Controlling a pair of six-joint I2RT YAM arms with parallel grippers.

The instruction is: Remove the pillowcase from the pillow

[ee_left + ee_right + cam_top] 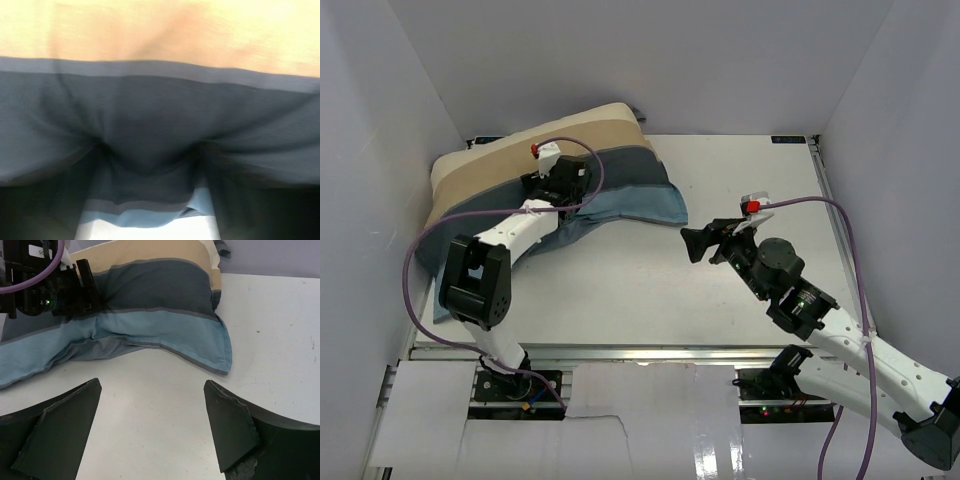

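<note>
The striped pillowcase (620,170) lies at the table's far left, cream and tan at the back, dark teal, then light blue towards the front. It bulges as if filled; the white pillow is hidden inside it. My left gripper (575,190) is pushed into the dark teal stripe (160,100), its jaws apart with cloth sagging between them (150,200). My right gripper (692,243) is open and empty above bare table, its fingertips (85,395) pointing at the case's light blue corner (210,350) a short way off. The left gripper's body (65,290) shows in the right wrist view.
The white table (750,180) is boxed in by pale walls on the left, back and right. A purple cable (420,260) loops from the left arm over the pillowcase's near end. The table's front rail (650,352) runs before the arm bases.
</note>
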